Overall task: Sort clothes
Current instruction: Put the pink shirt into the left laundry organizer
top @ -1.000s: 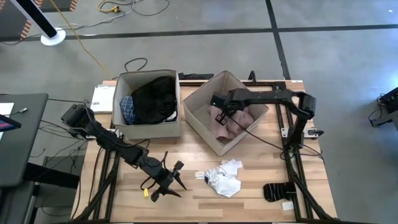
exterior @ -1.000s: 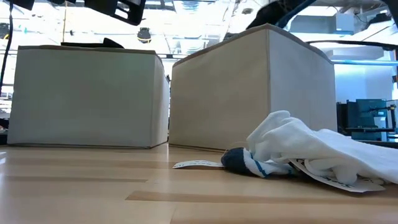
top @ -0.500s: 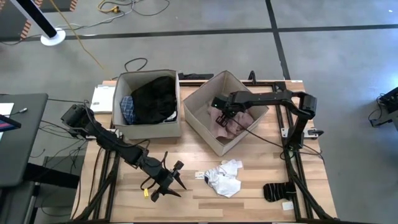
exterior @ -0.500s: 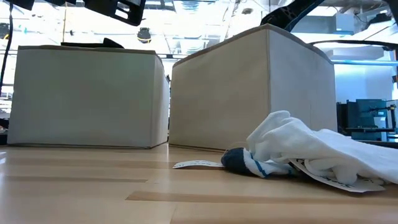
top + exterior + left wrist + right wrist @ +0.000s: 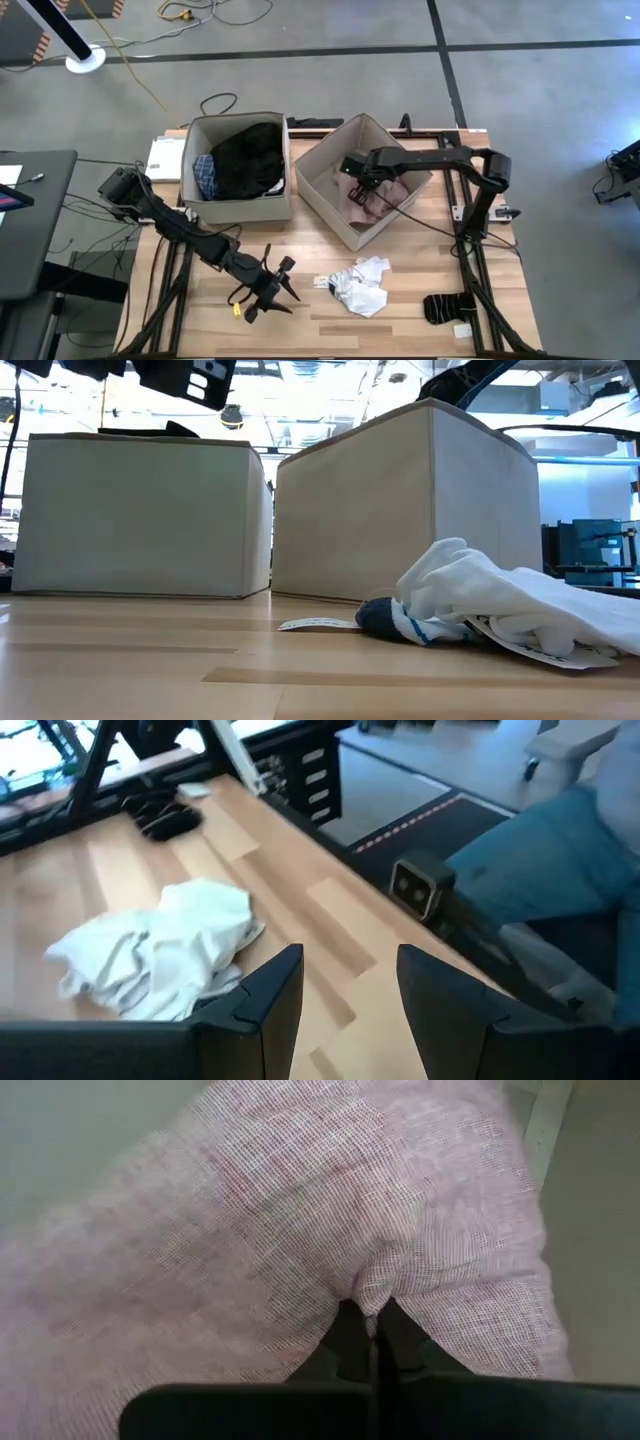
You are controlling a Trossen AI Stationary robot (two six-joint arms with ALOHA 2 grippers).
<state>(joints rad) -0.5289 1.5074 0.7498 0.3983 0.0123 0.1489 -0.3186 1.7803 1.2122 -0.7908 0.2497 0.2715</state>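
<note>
The right gripper (image 5: 362,183) is staying low inside the right-hand beige box (image 5: 322,205), its fingers pinched tight on a fold of the pink garment (image 5: 300,1230); over the last second it has been holding the cloth nearly still. That suggests the pink piece is being picked up, with lifting out due next. The left gripper (image 5: 268,296) is waiting with fingers partly spread, holding nothing, beside the white-grey bundle (image 5: 360,288) in front of that box.
</note>
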